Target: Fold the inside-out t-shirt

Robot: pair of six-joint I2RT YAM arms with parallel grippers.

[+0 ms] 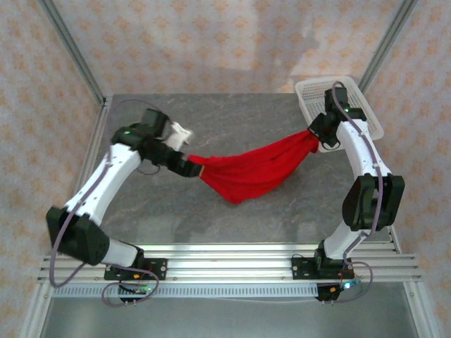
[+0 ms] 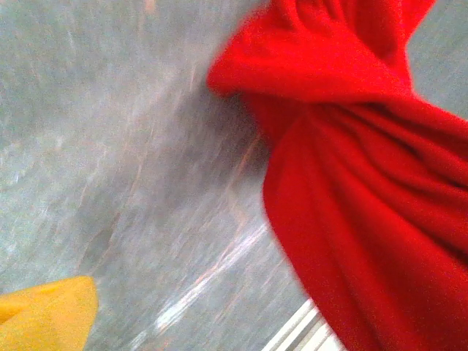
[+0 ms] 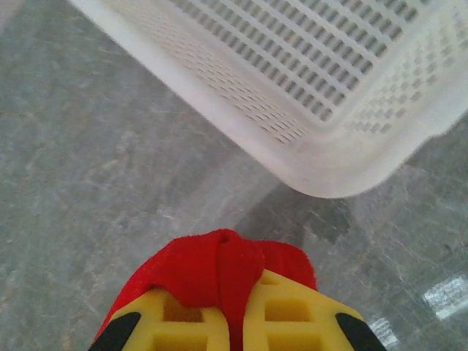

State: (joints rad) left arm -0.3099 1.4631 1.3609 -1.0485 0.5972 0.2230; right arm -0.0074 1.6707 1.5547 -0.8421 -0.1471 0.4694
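Note:
The red t-shirt (image 1: 257, 171) extends between both grippers above the grey table, sagging in the middle to a low point near the table. My left gripper (image 1: 192, 166) is open at its left end; in the left wrist view the bunched red fabric (image 2: 365, 183) fills the right side and one yellow finger (image 2: 45, 316) shows at the bottom left. At the shirt's right end sits my right gripper (image 1: 312, 137), beside the basket. In the right wrist view its yellow fingers (image 3: 292, 314) are shut on a pinched fold of red cloth (image 3: 219, 274).
A white mesh basket (image 1: 356, 90) stands at the back right of the table, its near corner (image 3: 322, 179) just ahead of the right gripper. Aluminium rails (image 1: 225, 260) run along the near edge. Frame posts stand at the back corners.

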